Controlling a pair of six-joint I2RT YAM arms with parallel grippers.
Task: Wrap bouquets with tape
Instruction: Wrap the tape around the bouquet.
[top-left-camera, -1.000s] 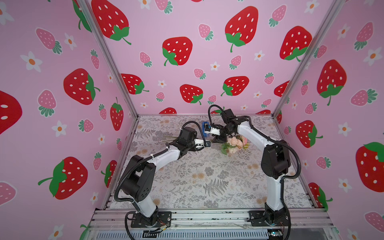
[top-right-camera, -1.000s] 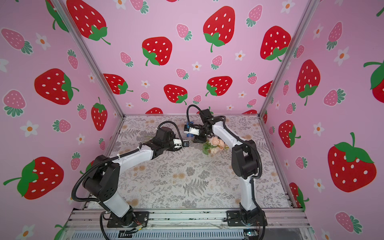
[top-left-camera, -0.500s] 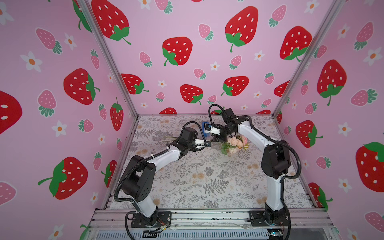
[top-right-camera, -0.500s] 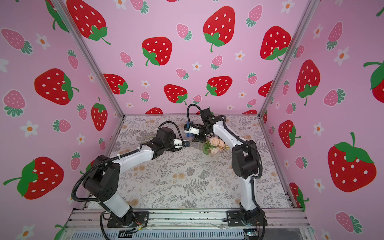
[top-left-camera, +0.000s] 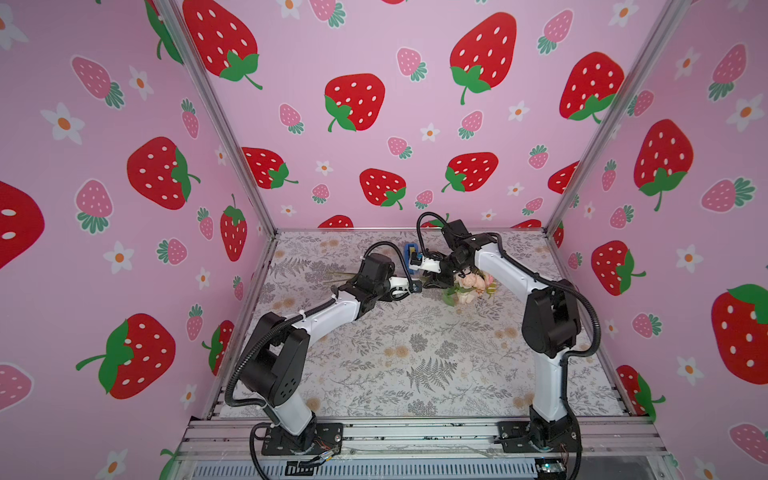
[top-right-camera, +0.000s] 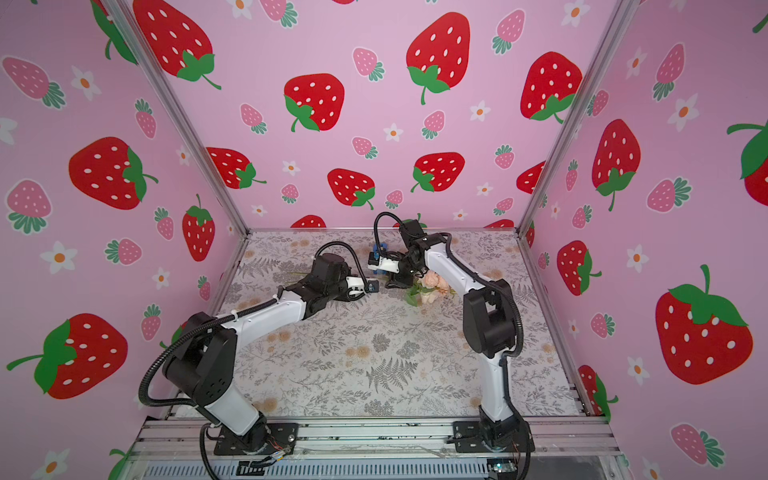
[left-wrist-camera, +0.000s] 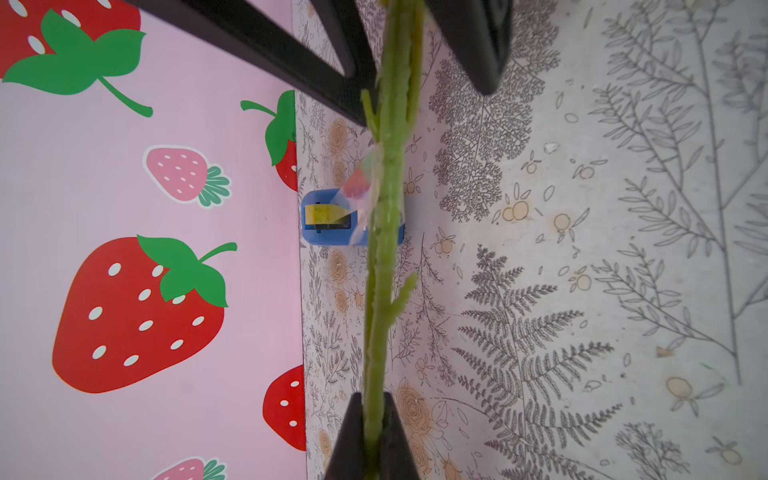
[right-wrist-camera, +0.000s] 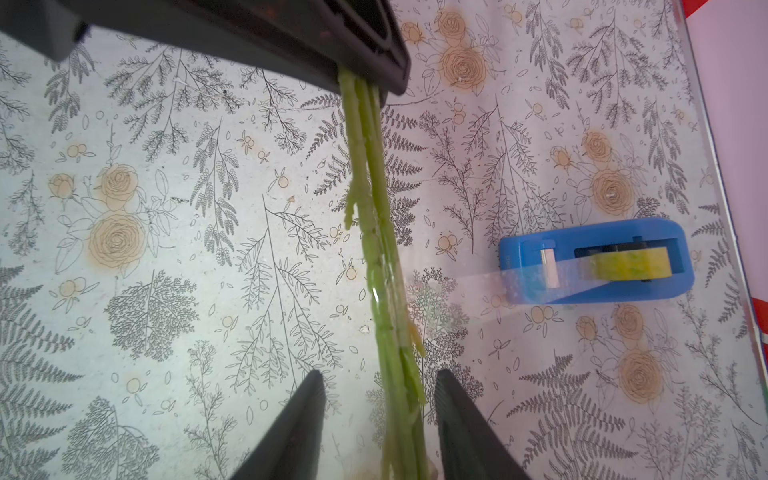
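Note:
The bouquet lies low over the table between my arms, its pink and cream blooms (top-left-camera: 469, 284) (top-right-camera: 432, 284) by the right arm. My left gripper (left-wrist-camera: 372, 399) is shut on the green stems (left-wrist-camera: 390, 166) around their middle. My right gripper (right-wrist-camera: 380, 374) is open around the stems (right-wrist-camera: 374, 232), with a gap on each side. The blue tape dispenser (right-wrist-camera: 598, 262) (left-wrist-camera: 328, 216) (top-left-camera: 411, 253) stands by the back wall. A clear strip of tape (right-wrist-camera: 457, 286) runs from it to the stems, where it sticks.
The pink back wall rises right behind the dispenser. The floral-printed table (top-left-camera: 415, 353) stretches toward the front rail. Both arms meet at the back middle, and the right gripper's fingers (left-wrist-camera: 478, 50) sit close to my left gripper (right-wrist-camera: 361, 75).

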